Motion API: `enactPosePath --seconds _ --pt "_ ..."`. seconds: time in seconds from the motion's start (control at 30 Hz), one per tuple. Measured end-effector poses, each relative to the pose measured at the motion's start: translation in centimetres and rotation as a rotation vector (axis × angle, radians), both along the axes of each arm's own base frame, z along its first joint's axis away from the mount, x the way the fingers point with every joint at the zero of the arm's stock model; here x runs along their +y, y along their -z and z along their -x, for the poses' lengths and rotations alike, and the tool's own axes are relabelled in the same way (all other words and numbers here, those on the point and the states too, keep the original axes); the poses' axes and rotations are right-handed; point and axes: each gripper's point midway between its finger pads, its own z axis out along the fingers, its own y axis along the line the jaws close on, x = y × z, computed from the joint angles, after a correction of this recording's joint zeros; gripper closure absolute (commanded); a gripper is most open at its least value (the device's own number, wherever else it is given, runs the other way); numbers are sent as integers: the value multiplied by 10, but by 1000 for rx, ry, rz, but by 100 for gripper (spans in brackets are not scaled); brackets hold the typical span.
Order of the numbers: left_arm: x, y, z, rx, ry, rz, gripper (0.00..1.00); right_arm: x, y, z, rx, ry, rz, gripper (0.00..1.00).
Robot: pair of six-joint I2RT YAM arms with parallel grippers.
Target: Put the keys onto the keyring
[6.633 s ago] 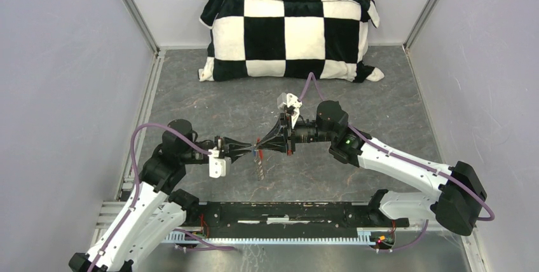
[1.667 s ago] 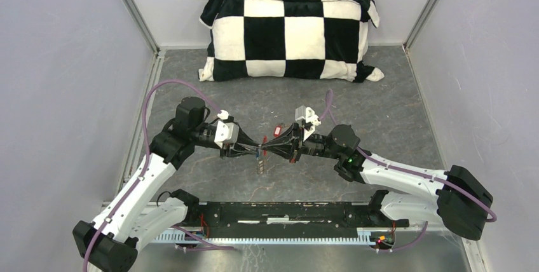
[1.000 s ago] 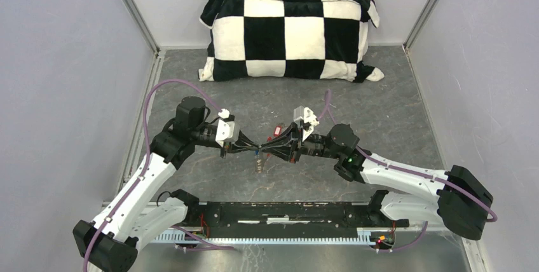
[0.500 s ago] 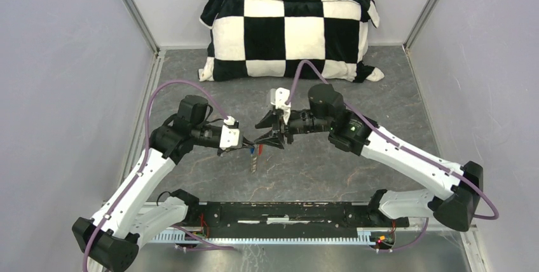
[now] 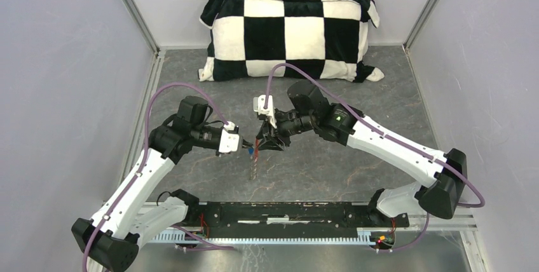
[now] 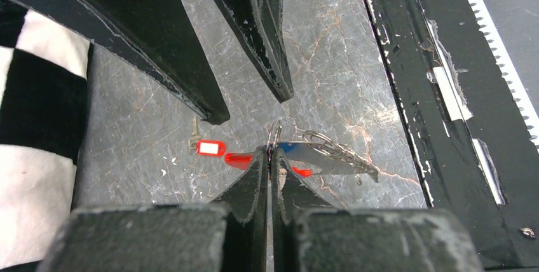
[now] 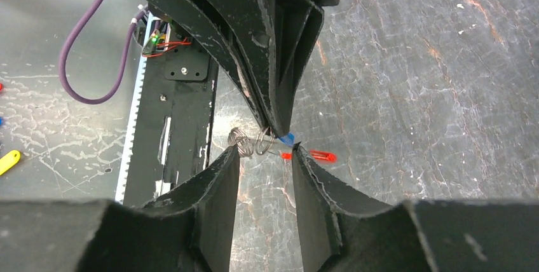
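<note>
My left gripper (image 5: 246, 149) is shut on a thin silver keyring (image 6: 274, 136) and holds it above the table. A bunch of silver keys (image 6: 337, 159) with a blue tag (image 6: 291, 149) hangs from the ring; it also shows in the top view (image 5: 253, 165). A loose key with a red-and-white tag (image 6: 210, 148) lies on the table beyond it. My right gripper (image 5: 265, 143) is open and empty, pointing mostly left, its fingertips (image 7: 232, 156) on either side of the ring (image 7: 264, 142), not touching it.
A black-and-white checkered pillow (image 5: 289, 35) lies against the back wall. A black rail (image 5: 292, 213) with a toothed strip runs along the near edge. Grey walls close in left and right. Another red tag hangs with the keys from the ring.
My right arm has swung left and turned its open gripper towards the tip of the left gripper. The left gripper still holds the ring in nearly the same place.
</note>
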Motion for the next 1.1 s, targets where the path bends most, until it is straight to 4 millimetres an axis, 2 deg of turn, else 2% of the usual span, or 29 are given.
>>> enactPosePath --seconds 0.17,0.4,0.63,1.03,1.1 --pt "0 0 0 -7 4 0 98 5 4 1 7 -21 10 64" --pt "1 -3 1 -28 8 6 98 11 19 2 40 -42 40 69" --pt "1 -5 3 -35 8 9 98 12 19 4 46 -52 38 74" --pt "3 -6 5 -38 8 11 98 13 17 5 53 -55 28 74" --pt "3 -6 6 -37 8 11 98 13 17 5 56 -53 28 69"
